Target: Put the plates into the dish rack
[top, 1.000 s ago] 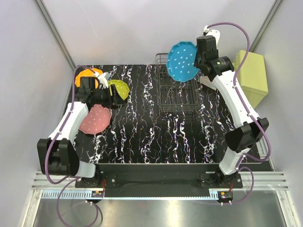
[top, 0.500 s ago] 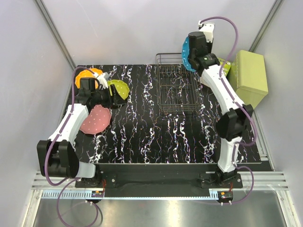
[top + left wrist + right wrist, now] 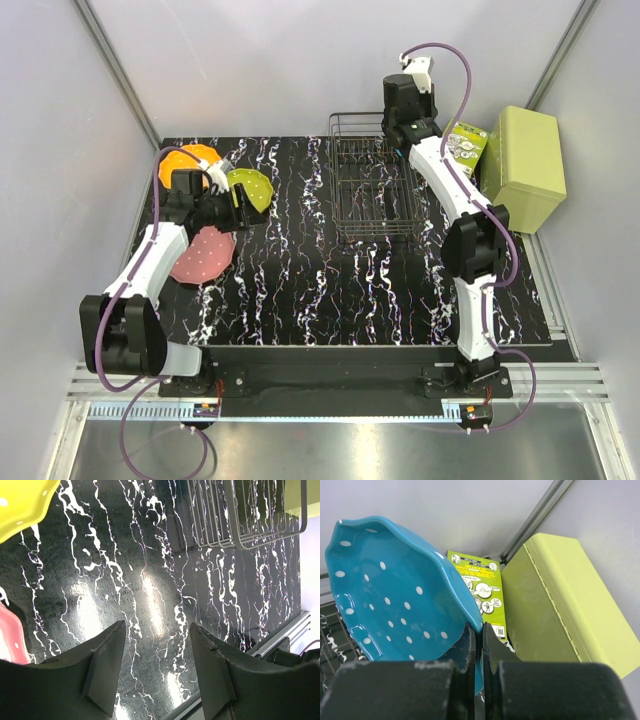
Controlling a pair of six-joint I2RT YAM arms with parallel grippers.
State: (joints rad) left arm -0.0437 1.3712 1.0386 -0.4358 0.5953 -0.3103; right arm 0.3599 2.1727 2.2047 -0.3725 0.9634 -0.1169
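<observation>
One glossy scalloped blue plate (image 3: 395,590) clamped in R fingers (image 3: 492,647), L fingers (image 3: 105,670) apart over marbled black tabletop (image 3: 150,590)

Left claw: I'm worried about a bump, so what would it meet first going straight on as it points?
Most likely the black white-veined tabletop, bare right ahead of the open left claw. The black wire dish rack lies farther along that line, though depth is hard to judge.

You can read no words here: the green printed card (image 3: 479,587) at the table's (image 3: 300,280) far right edge, beside the light green box (image 3: 560,605), carries pictograms, a QR code and print too small to read.
</observation>
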